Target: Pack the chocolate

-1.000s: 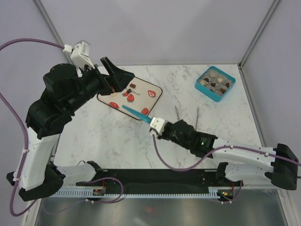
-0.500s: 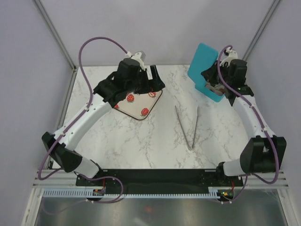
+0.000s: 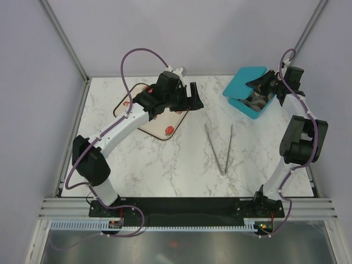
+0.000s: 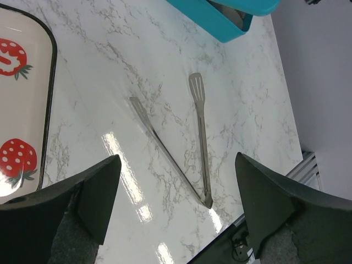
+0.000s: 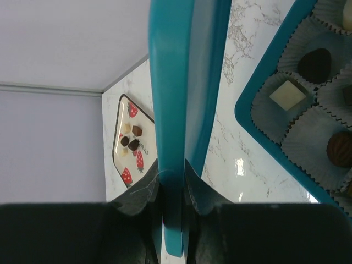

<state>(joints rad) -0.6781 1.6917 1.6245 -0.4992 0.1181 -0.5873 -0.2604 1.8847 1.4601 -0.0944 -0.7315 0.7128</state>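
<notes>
Chocolate (image 5: 289,94) pieces, dark, white and brown, sit in paper cups in the teal box (image 5: 250,124). A few more chocolate pieces (image 5: 132,140) lie on the strawberry-print tray (image 5: 122,159). My right gripper (image 5: 175,170) is shut on the edge of the teal lid (image 5: 184,82) and holds it tilted over the box (image 3: 254,113) at the back right. My left gripper (image 4: 177,165) hangs open and empty above the marble, just right of the tray (image 4: 27,99). In the top view the left arm hides the tray's chocolate.
Metal tongs (image 3: 220,146) lie on the marble in the middle, splayed in a V, below and ahead of my left gripper (image 3: 193,99). The tray (image 3: 165,129) is at the back left. Enclosure posts and walls stand close behind the box.
The right arm carried the lid from mid-table to the back right and now tilts it over the box. The left arm unfolded and reached right, across the tray.
</notes>
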